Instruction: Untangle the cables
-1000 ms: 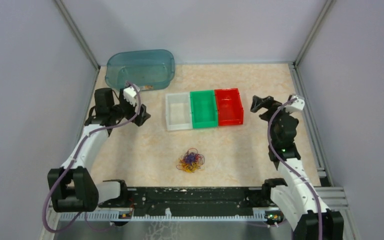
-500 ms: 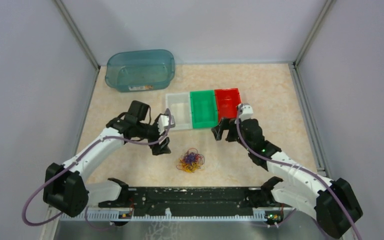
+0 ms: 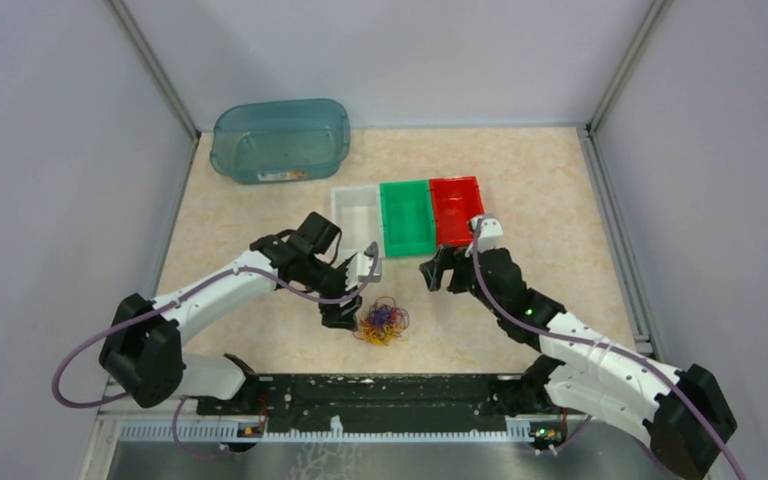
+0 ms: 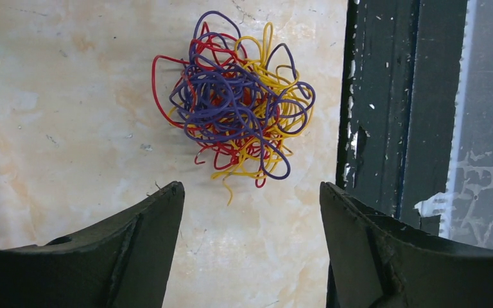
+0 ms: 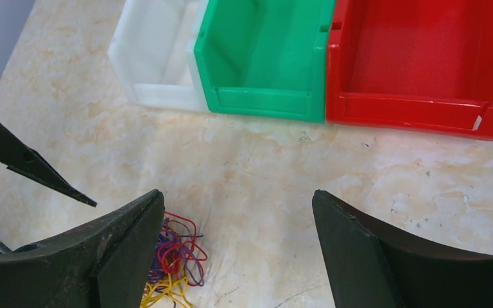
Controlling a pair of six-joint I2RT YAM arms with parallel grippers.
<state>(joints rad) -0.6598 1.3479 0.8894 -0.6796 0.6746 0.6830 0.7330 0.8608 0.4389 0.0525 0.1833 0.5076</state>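
The cables [image 4: 234, 109] lie as one purple, red and yellow knot on the desk [image 4: 70, 96]. Left tool [image 4: 250, 192], just beside them, and right tool [image 5: 237, 196], farther off, both gape wide, holding nothing. No strand is separated yet: all untangling lies ahead.

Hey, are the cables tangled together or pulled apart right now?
Tangled. The purple, red and yellow cables loop through one another in one clump on the table.
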